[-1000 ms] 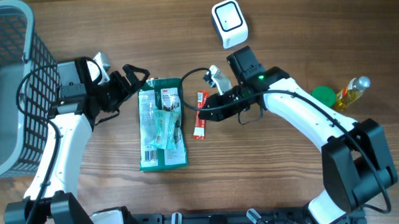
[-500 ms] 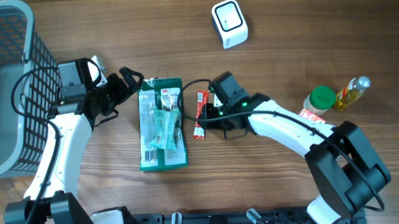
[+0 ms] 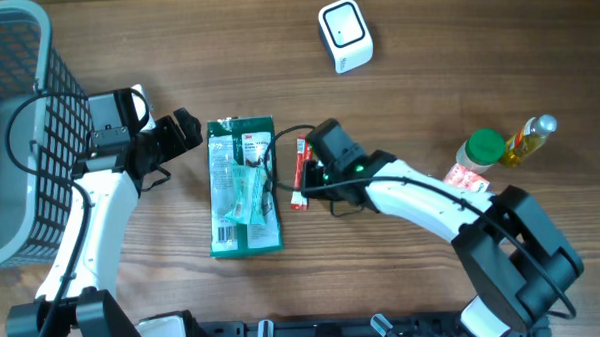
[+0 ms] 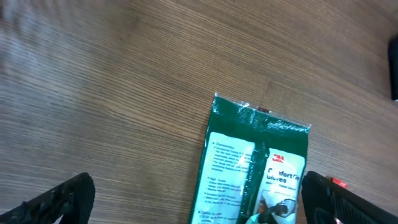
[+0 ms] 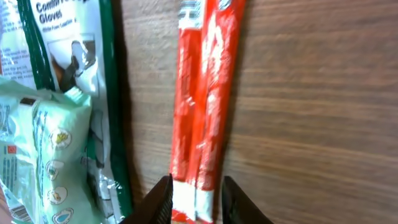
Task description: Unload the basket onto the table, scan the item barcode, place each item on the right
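Note:
A red stick packet [image 3: 300,168] lies on the wooden table just right of a green pack of gloves [image 3: 243,185]. In the right wrist view the packet [image 5: 205,93] runs up from my right gripper [image 5: 196,183], whose two fingers are still open around its white lower end. From overhead, the right gripper [image 3: 305,180] sits low over the packet. My left gripper [image 3: 191,127] hovers at the glove pack's top left corner, wide open and holding nothing. The left wrist view shows the glove pack [image 4: 255,162] between the spread fingers of the left gripper [image 4: 196,186]. No barcode is readable.
A white scanner [image 3: 345,35] stands at the back centre. A grey wire basket [image 3: 38,58] fills the left edge. A green-capped jar [image 3: 482,147] and a yellow bottle [image 3: 531,138] lie at the right.
My right gripper moved down onto the red packet, and its jaws narrowed around the packet's end. The left gripper drew back slightly to the left.

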### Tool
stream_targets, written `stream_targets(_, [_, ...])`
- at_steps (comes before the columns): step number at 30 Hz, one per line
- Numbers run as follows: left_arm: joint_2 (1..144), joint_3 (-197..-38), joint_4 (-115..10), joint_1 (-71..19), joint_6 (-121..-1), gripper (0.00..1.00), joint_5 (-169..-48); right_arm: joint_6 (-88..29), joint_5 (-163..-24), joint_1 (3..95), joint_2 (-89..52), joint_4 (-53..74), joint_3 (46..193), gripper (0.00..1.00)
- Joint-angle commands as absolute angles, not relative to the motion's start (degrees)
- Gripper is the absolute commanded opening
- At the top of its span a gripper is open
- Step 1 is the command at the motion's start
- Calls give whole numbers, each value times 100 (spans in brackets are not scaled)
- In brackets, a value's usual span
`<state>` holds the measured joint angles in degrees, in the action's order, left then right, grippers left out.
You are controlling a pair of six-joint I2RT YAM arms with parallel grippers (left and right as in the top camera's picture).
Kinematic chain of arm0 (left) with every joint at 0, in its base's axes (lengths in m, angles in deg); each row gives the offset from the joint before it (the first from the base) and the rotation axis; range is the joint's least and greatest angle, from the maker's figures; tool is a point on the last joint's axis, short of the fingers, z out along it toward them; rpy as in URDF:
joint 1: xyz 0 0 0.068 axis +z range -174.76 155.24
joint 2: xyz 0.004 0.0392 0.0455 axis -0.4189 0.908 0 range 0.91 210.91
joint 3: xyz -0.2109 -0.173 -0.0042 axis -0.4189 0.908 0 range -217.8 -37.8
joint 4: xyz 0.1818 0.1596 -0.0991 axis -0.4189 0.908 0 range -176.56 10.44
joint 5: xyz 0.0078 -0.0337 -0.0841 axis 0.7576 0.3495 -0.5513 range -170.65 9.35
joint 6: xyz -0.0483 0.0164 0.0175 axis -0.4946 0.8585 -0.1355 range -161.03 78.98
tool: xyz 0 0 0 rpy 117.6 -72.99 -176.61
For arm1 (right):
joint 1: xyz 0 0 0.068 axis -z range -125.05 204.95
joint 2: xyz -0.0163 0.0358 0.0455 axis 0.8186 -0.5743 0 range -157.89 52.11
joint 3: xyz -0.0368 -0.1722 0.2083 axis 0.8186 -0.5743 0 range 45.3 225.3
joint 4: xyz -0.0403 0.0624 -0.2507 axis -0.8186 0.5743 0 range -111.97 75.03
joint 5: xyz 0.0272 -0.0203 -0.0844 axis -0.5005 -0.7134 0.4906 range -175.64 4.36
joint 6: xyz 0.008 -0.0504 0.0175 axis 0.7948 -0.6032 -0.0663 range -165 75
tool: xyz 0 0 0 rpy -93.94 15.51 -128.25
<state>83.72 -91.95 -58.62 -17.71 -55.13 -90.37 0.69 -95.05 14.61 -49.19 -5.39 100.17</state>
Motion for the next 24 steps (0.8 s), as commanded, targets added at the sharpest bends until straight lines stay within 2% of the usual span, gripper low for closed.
stream_targets(1, [8350, -9224, -5862, -1745, -5301, 100, -8910, 319, -8895, 1216, -4980, -611, 10002, 23])
stream_targets(8, [8350, -9224, -5862, -1745, -5301, 100, -8910, 321, -8438, 825, -4980, -891, 10002, 17])
stream_targets(16, [8348, -9224, -5862, -1745, -5301, 100, -8910, 319, -8248, 792, -4980, -823, 9999, 8])
stream_targets(24, [8348, -9224, -5862, -1745, -5301, 100, -8910, 319, -8246, 792, -4980, -828, 9997, 6])
